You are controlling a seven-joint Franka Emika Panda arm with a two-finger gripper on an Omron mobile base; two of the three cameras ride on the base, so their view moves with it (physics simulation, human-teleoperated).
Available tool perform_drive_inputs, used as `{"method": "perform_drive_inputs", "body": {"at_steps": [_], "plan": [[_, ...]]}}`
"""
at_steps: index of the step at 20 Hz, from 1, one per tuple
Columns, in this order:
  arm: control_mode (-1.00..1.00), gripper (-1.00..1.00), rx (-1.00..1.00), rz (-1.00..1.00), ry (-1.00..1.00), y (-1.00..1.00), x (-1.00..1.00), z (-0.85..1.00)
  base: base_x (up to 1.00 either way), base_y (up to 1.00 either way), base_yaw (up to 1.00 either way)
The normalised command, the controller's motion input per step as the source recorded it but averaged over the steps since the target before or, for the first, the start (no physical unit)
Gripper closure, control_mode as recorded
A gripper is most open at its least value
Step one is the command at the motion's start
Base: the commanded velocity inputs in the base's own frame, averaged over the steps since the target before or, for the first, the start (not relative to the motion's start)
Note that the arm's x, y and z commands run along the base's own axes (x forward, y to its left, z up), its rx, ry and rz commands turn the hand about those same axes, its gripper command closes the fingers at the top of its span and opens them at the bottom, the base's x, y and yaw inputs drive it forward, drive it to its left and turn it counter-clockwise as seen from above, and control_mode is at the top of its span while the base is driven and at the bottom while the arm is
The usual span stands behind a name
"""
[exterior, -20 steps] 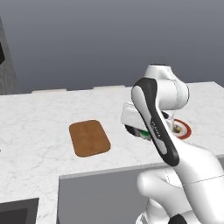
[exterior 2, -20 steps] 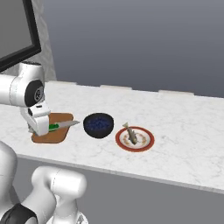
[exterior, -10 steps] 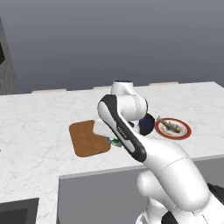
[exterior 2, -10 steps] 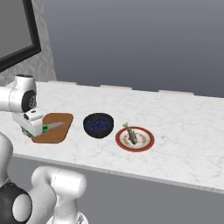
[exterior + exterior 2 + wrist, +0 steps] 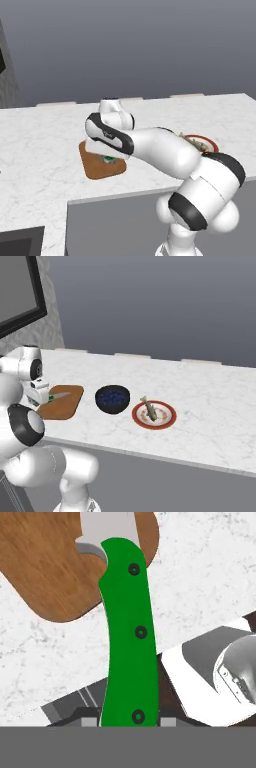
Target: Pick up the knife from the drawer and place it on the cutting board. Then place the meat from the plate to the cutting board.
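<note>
The knife has a green handle (image 5: 127, 642) and a pale blade (image 5: 105, 527). My gripper (image 5: 129, 719) is shut on the handle's rear end. In the right base view the knife (image 5: 56, 397) is held low, its blade over the left part of the brown cutting board (image 5: 65, 403) and the gripper (image 5: 41, 395) at the board's left edge. I cannot tell whether the knife touches the wood. The arm covers much of the board (image 5: 102, 167). The grey-tan meat (image 5: 149, 409) lies on the red-rimmed plate (image 5: 167, 418). The drawer is out of view.
A dark blue bowl (image 5: 112, 398) stands between the board and the plate. The arm hides the lower left part of the plate (image 5: 205, 142) in the left base view. White marble counter (image 5: 210, 406) stretches to the right, and its front edge runs just below the board.
The arm has swung left with the knife, from beside the bowl to low over the cutting board. The meat, plate and bowl have stayed put.
</note>
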Motion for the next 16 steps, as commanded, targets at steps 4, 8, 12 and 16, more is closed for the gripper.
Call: {"method": "perform_drive_inputs", "body": {"at_steps": [4,8,12,16], "plan": [[-1.0,1.0,-0.17,0.12,-0.08,0.0,0.58,-0.81,0.0,0.0,0.0],[-1.0,1.0,-0.12,0.11,-0.06,0.03,0.59,-0.6,0.0,0.0,0.0],[-1.0,1.0,-0.01,0.05,-0.02,0.19,0.39,-0.32,0.0,0.0,0.0],[-1.0,1.0,0.0,0.0,0.0,0.3,0.4,-0.23,0.0,0.0,0.0]]}}
